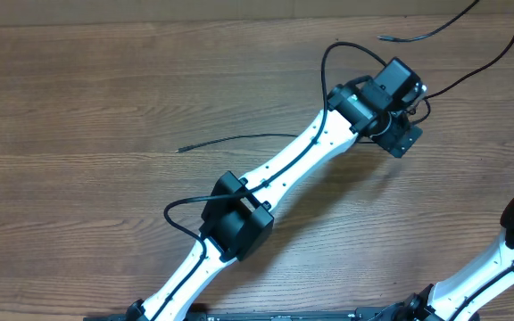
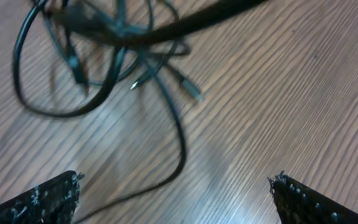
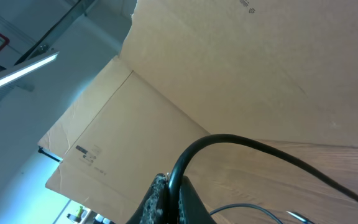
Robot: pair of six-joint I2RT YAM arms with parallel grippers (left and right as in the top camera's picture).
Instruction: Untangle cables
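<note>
My left end effector (image 2: 179,202) hangs spread wide over the wooden surface (image 2: 278,93) — nothing between its fingers. The cables (image 2: 118,30) lie tangled just ahead of it, one strand trailing back toward me. My right end effector (image 3: 162,200) — barely in view, but shut.

On wood-grain table (image 1: 78,89): thin black cables (image 1: 239,138), one strand at centre, others tangled toward far right.
</note>
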